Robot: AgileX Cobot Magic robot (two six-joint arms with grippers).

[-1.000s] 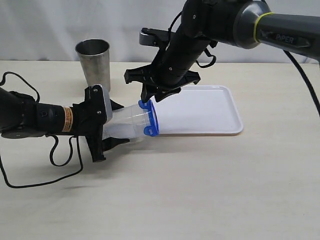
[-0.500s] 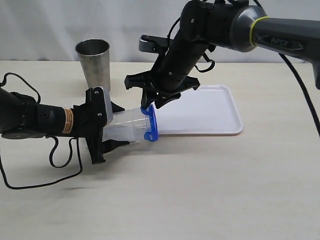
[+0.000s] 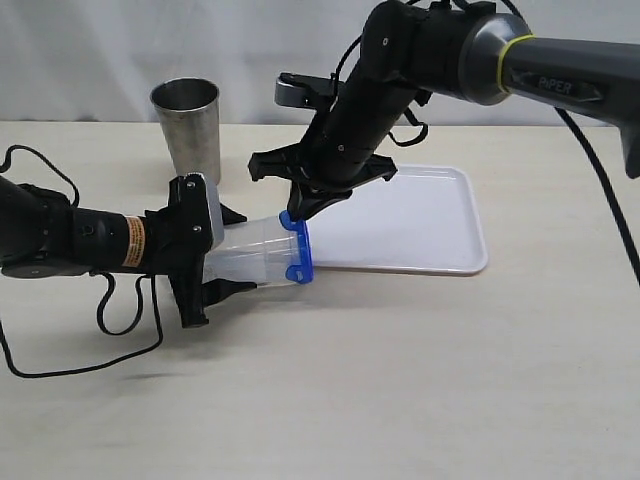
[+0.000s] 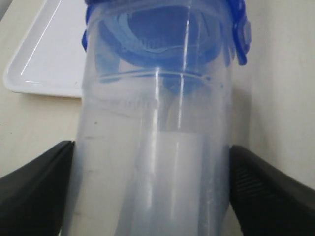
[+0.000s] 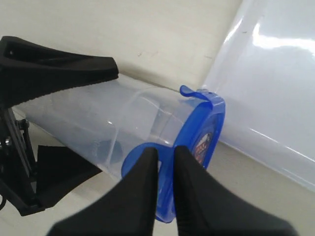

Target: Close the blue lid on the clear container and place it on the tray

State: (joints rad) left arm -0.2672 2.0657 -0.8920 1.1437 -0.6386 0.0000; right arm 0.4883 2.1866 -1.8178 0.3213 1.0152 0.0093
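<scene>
1. The clear container (image 3: 250, 255) lies tilted almost onto its side, just beside the near left corner of the tray (image 3: 470, 262), with its mouth toward the tray; its base is hidden inside the left gripper (image 3: 237, 250)
2. The blue lid (image 3: 299, 250) sits on the mouth; in the right wrist view one flap sticks outward, the other flaps are hard to make out, and the sticker is half covered
3. Whether the lid's lower edge touches the table (image 3: 400, 380) cannot be told
4. The left gripper clamps the container's body, one finger (image 4: 34, 187) on each side
5. The right gripper (image 3: 298, 208) reaches down from above, its fingers (image 5: 147, 167) drawn nearly together and pinching the lid's upper rim
6. A metal tumbler (image 3: 187, 125) stands upright behind, apart from the rest
</scene>
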